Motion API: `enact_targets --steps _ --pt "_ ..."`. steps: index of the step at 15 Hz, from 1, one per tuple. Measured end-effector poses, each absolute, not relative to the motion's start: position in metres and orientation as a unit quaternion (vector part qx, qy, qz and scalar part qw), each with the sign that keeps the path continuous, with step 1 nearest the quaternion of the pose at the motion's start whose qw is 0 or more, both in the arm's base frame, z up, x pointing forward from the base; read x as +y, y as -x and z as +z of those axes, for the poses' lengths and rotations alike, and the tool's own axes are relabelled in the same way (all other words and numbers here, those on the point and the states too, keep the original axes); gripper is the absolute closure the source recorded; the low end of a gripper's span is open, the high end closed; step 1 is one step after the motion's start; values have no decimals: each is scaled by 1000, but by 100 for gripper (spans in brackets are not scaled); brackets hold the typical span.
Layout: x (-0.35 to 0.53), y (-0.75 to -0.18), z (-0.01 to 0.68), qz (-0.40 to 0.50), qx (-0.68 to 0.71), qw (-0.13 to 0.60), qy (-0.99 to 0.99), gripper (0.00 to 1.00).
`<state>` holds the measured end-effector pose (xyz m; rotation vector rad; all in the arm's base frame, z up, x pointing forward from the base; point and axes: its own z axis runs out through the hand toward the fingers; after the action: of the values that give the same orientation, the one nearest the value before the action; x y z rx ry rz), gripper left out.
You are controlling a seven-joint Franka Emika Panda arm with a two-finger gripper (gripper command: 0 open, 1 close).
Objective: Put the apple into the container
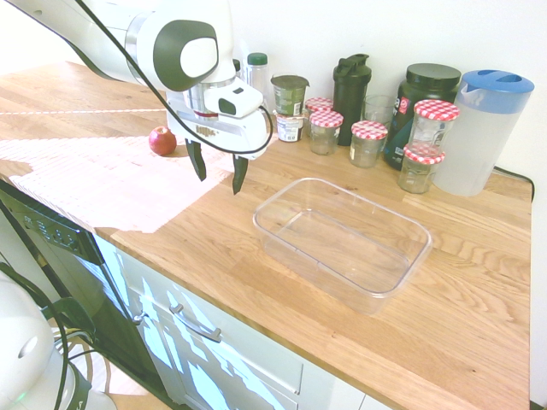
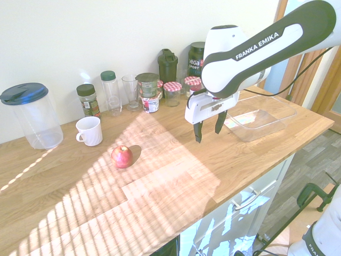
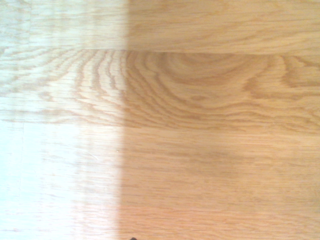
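Bare oak-coloured wooden countertop fills our wrist view, half in shade, half in bright sun. Above it we see the two dark fingers of the white arm's gripper spread wide, pointing straight down and holding nothing, hanging clear of the wood. Just to one side of them we see the large shallow clear plastic rectangular tub, open and with nothing inside. On the other side, well apart from the fingers, we find the small round red apple resting on the sunlit countertop, near a white ceramic mug. Along the wall we see glass jars with red-checked lids and a translucent pitcher with a blue lid
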<state>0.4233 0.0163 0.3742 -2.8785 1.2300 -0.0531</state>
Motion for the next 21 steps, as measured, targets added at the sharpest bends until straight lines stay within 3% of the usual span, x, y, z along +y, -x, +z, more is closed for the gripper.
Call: enact_targets --steps 4,8,16,17,21 --pt "27 -431 385 -39 389 21 920 0" --pt "139 -447 430 -73 302 68 948 0" --pt "268 -508 386 -70 188 60 978 0" --pt "275 -513 380 -70 177 55 980 100" --pt "280 -525 358 -68 167 36 983 100"
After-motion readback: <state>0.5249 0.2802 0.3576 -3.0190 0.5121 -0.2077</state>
